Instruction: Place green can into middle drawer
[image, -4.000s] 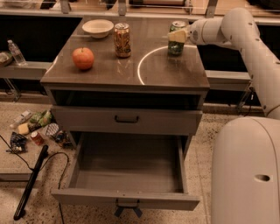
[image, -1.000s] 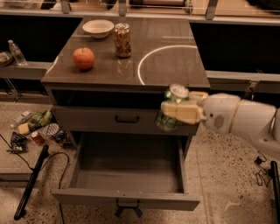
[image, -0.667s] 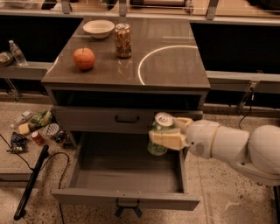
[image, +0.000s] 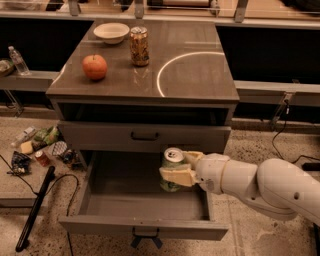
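The green can is upright, its silver top showing, held in my gripper. The pale fingers are shut around its sides. The gripper reaches in from the right on a white arm and holds the can at the open middle drawer, right of centre, over its grey floor. I cannot tell whether the can touches the floor. The drawer is pulled out fully, with a dark handle under its front.
The shallower drawer above is closed. On the cabinet top stand an orange-brown can, a red apple and a white bowl. Litter and a black rod lie on the floor at left.
My gripper has carried the green can from the cabinet top down past the closed drawer's front, leftward and lower, to the open middle drawer.
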